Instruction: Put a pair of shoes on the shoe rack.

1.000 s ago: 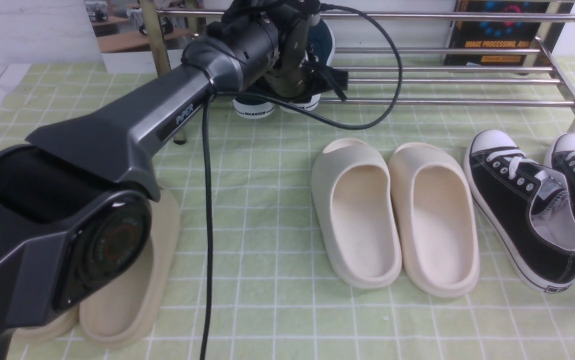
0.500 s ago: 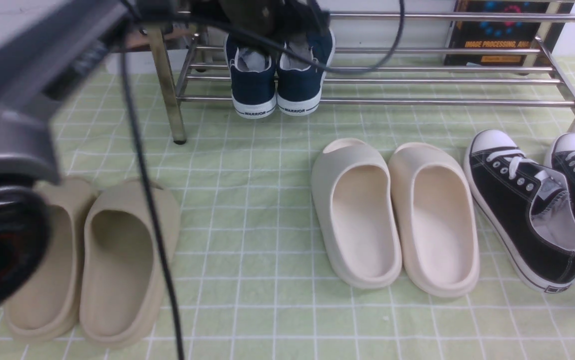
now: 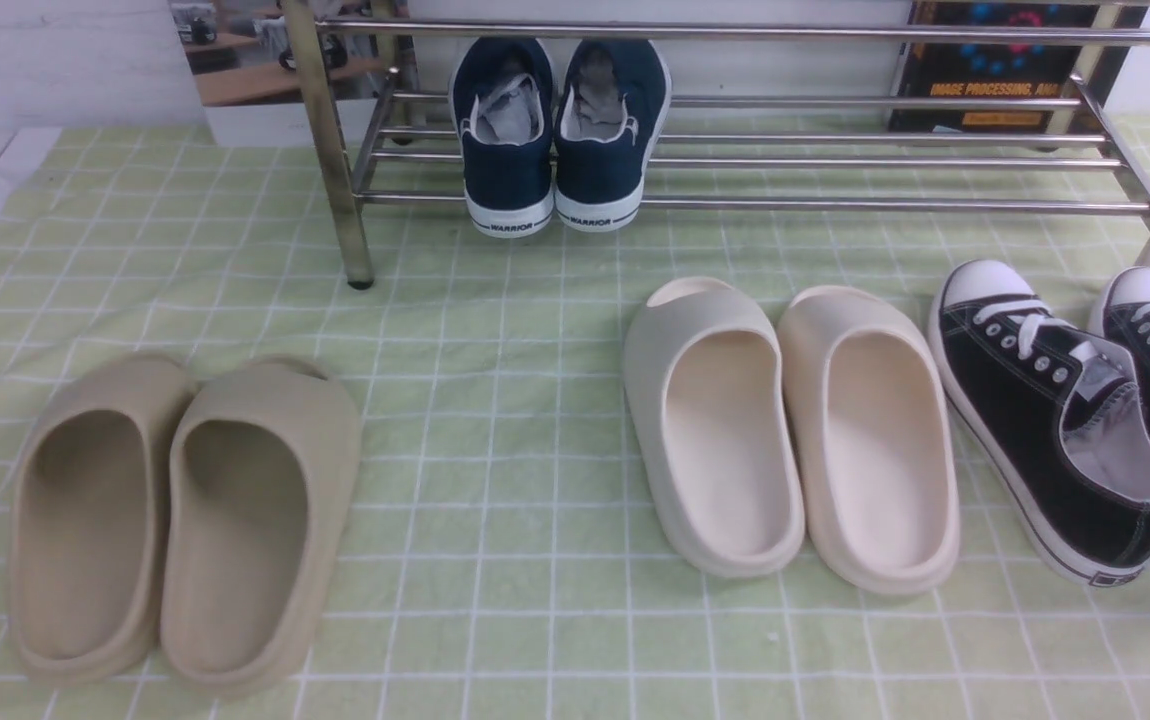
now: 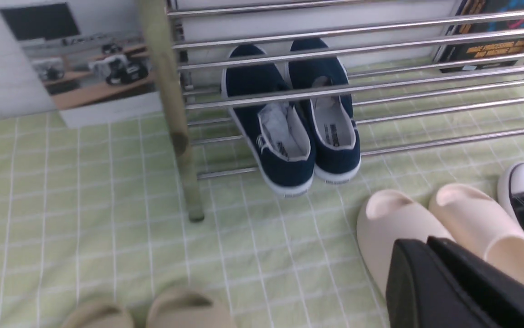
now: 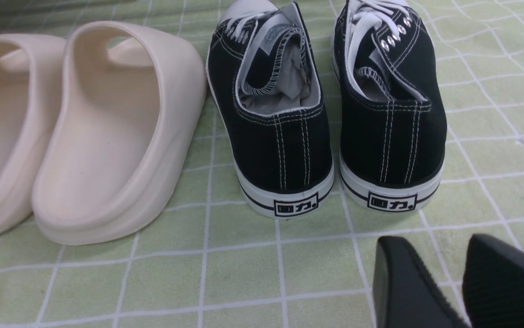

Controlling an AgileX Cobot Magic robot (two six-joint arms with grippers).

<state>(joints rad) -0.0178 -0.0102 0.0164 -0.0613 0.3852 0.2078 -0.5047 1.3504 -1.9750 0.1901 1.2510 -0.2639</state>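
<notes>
ok so the navy slip-ons (image 3: 603, 150) are sitting on the bottom tier of the shoe rack (image 3: 895, 204), side by side down at the rack's left end; heels face the camera and poke out a bit past the front bar, and you can read WARRIOR on both of them — toes point toward the white wall (image 3: 785, 70) behind. Left gripper (image 4: 414, 248) is empty, nothing between its fingers; the tips look right up against each other, so I'd call those jaws closed, or as good as. Right gripper (image 5: 435, 241) is empty too, but its fingers stand apart with a clear gap of tablecloth (image 5: 316, 269) showing between them — so that one's open.

Rest of the lineup on the green checked cloth: a pair of darker beige slides (image 3: 255, 520) over on the left, in front of the rack; cream slides (image 3: 725, 440) around the middle, toes toward the rack; then black lace-up sneakers (image 3: 1045, 420) with white toe caps just beside them on the right. There's also a dark book (image 3: 1000, 75) standing behind the rack toward its right end, IMAGE PROCESSING on the cover; and a printed photo (image 3: 275, 60) behind the rack's left leg.
</notes>
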